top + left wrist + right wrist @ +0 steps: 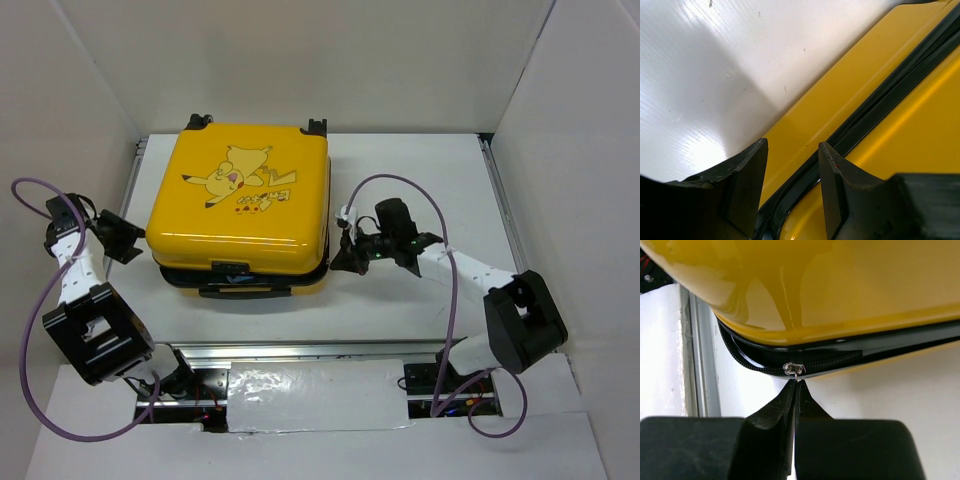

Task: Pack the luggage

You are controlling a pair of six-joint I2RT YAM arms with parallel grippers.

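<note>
My right gripper [796, 382] pinches the zipper pull [793, 369], surest hold on this stiff, slick luggage [840, 290]; left gripper [792, 145] hangs open.

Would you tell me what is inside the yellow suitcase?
Only the black zipper band and its metal slider show in the gap; the lowered lid of the luggage hides any contents.

A white table [420, 170] sits between white walls [330, 60].
</note>
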